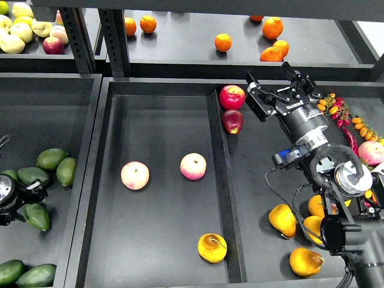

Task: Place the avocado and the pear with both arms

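Note:
My left gripper (31, 197) is at the far left edge, low over the left bin, shut on a dark green avocado (37, 217) that hangs just below it. Several other avocados (51, 158) lie in that bin around it. A yellow-orange pear (212, 247) with a brown stem lies in the middle tray (162, 120), at its front right. My right gripper (271, 78) is open and empty, raised over the back of the right bin, beside two red apples (231, 96).
Two pink-yellow apples (135, 174) lie in the middle tray. More pears (282, 219) and oranges lie in the right bin under my right arm, with small chillies (336, 108) at its far right. The back shelf holds oranges (222, 42) and apples (53, 45).

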You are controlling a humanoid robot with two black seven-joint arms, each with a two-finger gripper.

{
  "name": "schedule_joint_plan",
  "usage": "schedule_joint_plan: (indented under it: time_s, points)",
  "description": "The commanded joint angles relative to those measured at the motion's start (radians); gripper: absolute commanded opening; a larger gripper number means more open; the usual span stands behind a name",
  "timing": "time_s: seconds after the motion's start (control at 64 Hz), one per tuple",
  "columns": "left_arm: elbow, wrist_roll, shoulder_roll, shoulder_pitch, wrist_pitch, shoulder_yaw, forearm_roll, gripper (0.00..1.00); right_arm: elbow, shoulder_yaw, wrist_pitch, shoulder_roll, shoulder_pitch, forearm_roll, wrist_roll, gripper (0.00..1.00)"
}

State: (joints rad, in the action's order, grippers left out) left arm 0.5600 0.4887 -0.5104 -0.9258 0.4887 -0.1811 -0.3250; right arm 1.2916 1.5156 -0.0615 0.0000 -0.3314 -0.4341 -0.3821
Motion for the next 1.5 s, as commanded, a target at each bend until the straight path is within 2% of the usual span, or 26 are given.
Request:
schedule_joint_plan:
  time_s: [0.0, 0.156, 0.172, 0.344, 0.516, 0.923, 1.157, 1.329, 1.485]
  points:
    - [0.001, 0.000, 0.001, -0.007, 0.000, 0.003, 0.000, 0.72, 0.000, 0.001, 0.000, 0.000, 0.000, 0.002, -0.001, 1.00]
    - [0.001, 0.000, -0.011, -0.041, 0.000, 0.015, 0.004, 0.92, -0.001, 0.000, 0.000, 0.000, 0.011, 0.002, -0.001, 1.00]
    - [0.000, 0.000, -0.022, -0.062, 0.000, 0.032, 0.007, 0.97, -0.001, -0.002, 0.000, 0.000, 0.012, 0.002, -0.001, 1.00]
    - [0.000, 0.000, -0.123, -0.079, 0.000, 0.150, 0.020, 0.98, -0.001, -0.025, 0.000, 0.000, 0.026, 0.002, -0.001, 1.00]
    - [-0.020, 0.000, -0.165, -0.074, 0.000, 0.295, 0.124, 0.98, -0.001, -0.040, 0.002, 0.000, 0.049, 0.003, -0.001, 1.00]
    - [0.001, 0.000, -0.234, -0.057, 0.000, 0.428, 0.535, 0.98, -0.001, -0.060, 0.014, 0.000, 0.134, 0.006, -0.014, 1.00]
    - [0.049, 0.000, -0.277, 0.097, 0.000, 0.706, 0.600, 0.98, -0.001, -0.081, 0.016, 0.000, 0.178, 0.003, -0.017, 1.00]
    - [0.098, 0.000, -0.267, 0.291, 0.000, 0.934, 0.600, 0.98, 0.000, -0.087, 0.016, -0.003, 0.196, 0.000, -0.024, 1.00]
    - [0.182, 0.000, -0.226, 0.476, 0.000, 1.135, 0.600, 0.98, 0.000, -0.132, 0.016, -0.087, 0.199, -0.002, -0.038, 1.00]
